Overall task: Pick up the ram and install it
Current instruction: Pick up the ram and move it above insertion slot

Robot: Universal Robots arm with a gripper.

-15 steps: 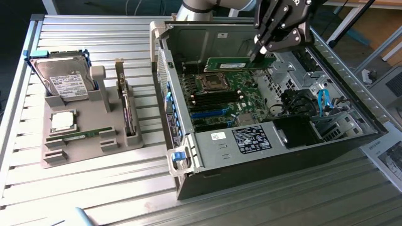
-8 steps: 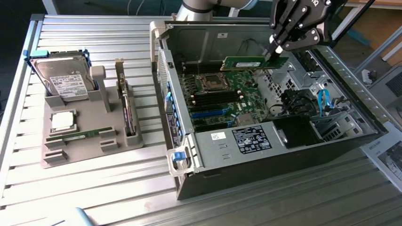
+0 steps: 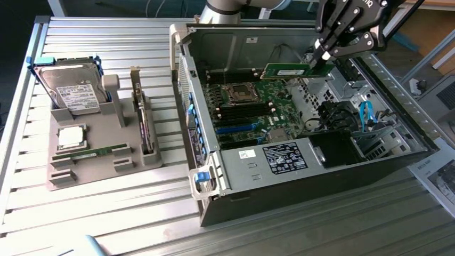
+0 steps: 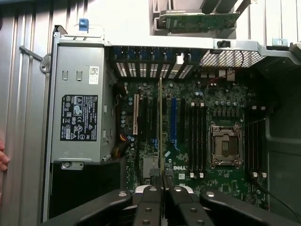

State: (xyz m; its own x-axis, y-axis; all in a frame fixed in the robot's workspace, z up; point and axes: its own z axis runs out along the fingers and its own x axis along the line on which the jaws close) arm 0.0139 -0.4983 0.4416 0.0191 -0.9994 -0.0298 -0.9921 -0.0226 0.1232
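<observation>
Ideally the black gripper (image 3: 318, 61), clamped on the thin green ram stick (image 3: 286, 70), should square it with the black slots (image 4: 196, 136) below.

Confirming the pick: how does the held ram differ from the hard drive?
The ram is a thin green stick; the hard drive is a broad silver box with a white label. The ram hangs in the gripper over the open case; the hard drive leans in the grey tray. Neither is installed.
</observation>
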